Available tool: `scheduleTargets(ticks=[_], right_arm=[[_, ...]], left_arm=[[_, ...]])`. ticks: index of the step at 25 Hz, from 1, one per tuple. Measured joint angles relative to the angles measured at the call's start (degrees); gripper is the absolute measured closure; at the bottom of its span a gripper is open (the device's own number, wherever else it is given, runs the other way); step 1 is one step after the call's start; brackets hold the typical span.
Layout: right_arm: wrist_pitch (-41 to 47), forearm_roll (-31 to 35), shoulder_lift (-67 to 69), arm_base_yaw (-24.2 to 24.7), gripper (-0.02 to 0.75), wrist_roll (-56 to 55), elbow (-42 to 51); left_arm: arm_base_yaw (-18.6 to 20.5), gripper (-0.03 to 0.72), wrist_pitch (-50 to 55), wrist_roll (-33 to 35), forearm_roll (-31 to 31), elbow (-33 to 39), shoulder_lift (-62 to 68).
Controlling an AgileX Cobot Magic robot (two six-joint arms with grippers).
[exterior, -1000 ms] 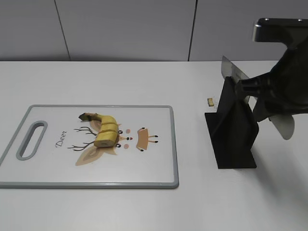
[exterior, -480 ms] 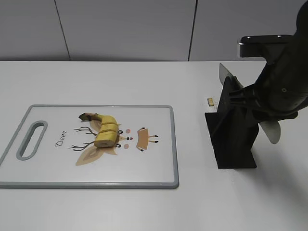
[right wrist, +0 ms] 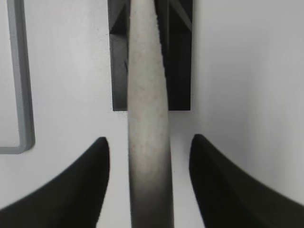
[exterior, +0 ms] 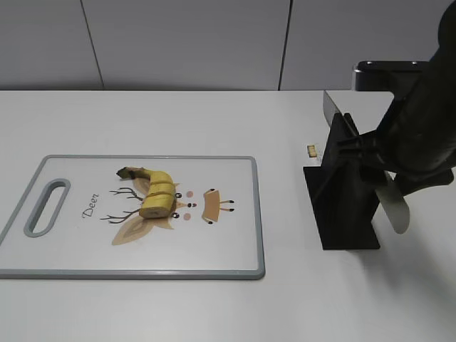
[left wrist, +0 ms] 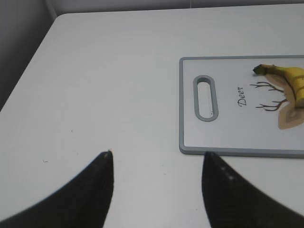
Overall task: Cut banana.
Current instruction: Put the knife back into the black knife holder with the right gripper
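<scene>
While the banana (exterior: 157, 195) lies sliced on the cutting board (exterior: 235, 256), our right gripper (right wrist: 148, 156), fingers spread, is returning the knife (right wrist: 146, 118) to its stand (exterior: 345, 206); next we back away. Our left gripper (left wrist: 156, 180) hangs open.

The exterior view looks down at a slant from the desk's (exterior: 214, 121) near edge toward the far edge and the wall. The left wrist view looks down from above the desk's left near part toward the far edge, the cutting board (left wrist: 228, 137) at its right, with the left gripper's 2 fingers (left wrist: 97, 190) in its foreground. The right wrist view looks nearly straight down, close above the black stand (right wrist: 178, 57). All 3 views share the cutting board's grey rim.
</scene>
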State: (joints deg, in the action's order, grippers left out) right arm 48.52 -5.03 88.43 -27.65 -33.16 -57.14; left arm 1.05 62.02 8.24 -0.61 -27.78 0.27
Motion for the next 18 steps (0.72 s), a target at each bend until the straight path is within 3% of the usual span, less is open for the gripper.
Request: scheduleTargets(ticks=[3, 5, 13, 18], right_arm=[[0.1, 0.0, -3.4, 0.0, 0.178, 0.1, 0.0], [0.7, 0.0, -6.5, 0.0, 0.15, 1.0, 0.0], [7.8, 7.4, -23.4, -0.1, 0.144, 20.5, 0.0], [10.5, 10.1, -33.3, -0.1, 0.144, 27.2, 0.0]], left_arm=[[0.0, 0.131, 0.0, 0.0, 0.0, 0.0, 0.0], [0.0, 0.133, 0.0, 0.0, 0.0, 0.0, 0.0], [0.0, 0.136, 0.0, 0.0, 0.0, 0.0, 0.0], [0.0, 0.136, 0.0, 0.0, 0.0, 0.0, 0.0]])
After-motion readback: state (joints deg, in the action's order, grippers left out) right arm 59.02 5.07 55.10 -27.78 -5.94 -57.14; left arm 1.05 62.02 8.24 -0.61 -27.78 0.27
